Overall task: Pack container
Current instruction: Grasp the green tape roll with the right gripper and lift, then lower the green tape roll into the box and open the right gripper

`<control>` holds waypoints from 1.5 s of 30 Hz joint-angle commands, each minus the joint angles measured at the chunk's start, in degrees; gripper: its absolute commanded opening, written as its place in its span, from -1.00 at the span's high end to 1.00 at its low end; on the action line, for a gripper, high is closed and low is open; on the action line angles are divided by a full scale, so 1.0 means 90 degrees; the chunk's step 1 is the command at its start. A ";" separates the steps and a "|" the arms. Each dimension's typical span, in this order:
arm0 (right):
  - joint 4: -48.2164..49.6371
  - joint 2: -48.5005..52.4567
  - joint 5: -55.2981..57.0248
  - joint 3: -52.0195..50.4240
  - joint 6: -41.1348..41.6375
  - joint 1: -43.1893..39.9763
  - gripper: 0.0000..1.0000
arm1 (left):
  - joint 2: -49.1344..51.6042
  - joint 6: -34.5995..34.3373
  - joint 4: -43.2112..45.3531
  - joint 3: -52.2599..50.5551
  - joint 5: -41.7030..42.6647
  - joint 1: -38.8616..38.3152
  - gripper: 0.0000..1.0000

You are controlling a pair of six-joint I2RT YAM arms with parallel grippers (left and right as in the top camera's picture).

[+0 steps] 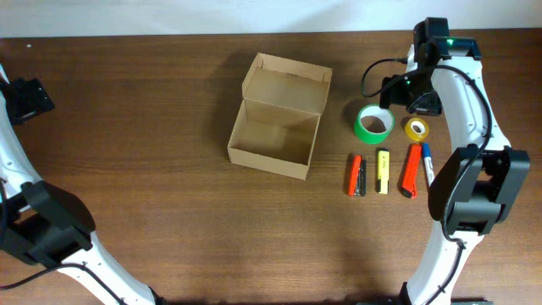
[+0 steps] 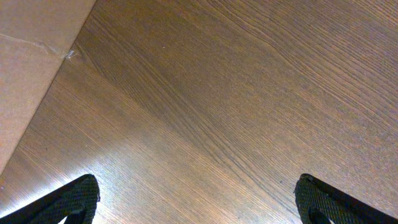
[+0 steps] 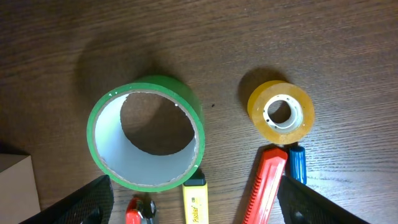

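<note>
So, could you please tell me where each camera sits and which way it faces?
Overhead: above, looking down on brown wooden table and open tan cardboard box; left arm, right arm at edges.
Left wrist: faces down at bare tabletop; left gripper fingers in bottom corners.
Right wrist: faces down at green tape roll and yellow tape roll; right gripper fingers likewise.
Overhead and right wrist share both rolls.

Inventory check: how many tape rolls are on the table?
2. The green tape roll lies right of the container; the smaller yellow tape roll lies right of the green one. None appears hidden.
</note>
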 commanded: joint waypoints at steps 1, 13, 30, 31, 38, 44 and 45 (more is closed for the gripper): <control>-0.0085 0.0372 -0.0007 0.0036 0.0029 0.0027 -0.69 | -0.0117 0.0100 0.0010 -0.0049 0.0068 0.0005 -0.99; -0.0277 0.1083 0.0085 0.0024 0.0032 0.0019 -0.34 | -0.0117 0.0100 0.0010 -0.0049 0.0068 0.0005 -1.00; -0.1433 0.1333 0.0068 0.2225 -0.0172 0.0034 0.93 | -0.0117 0.0100 0.0010 -0.0049 0.0068 0.0005 -1.00; -0.1712 0.1333 0.0027 0.2929 -0.0291 0.0039 0.93 | -0.0117 0.0100 0.0010 -0.0049 0.0068 0.0005 -1.00; -0.2487 0.0712 -0.0988 0.5583 -0.1127 0.0466 0.93 | -0.0117 0.0100 0.0010 -0.0049 0.0068 0.0005 -1.00; -0.2766 0.0073 -0.0901 0.5532 -0.1562 0.2312 0.93 | -0.0117 0.0100 0.0010 -0.0049 0.0068 0.0005 -1.00; -0.2783 0.0073 -0.0804 0.5394 -0.1659 0.2647 0.93 | -0.0117 0.0100 0.0012 -0.0049 0.0068 0.0005 -1.00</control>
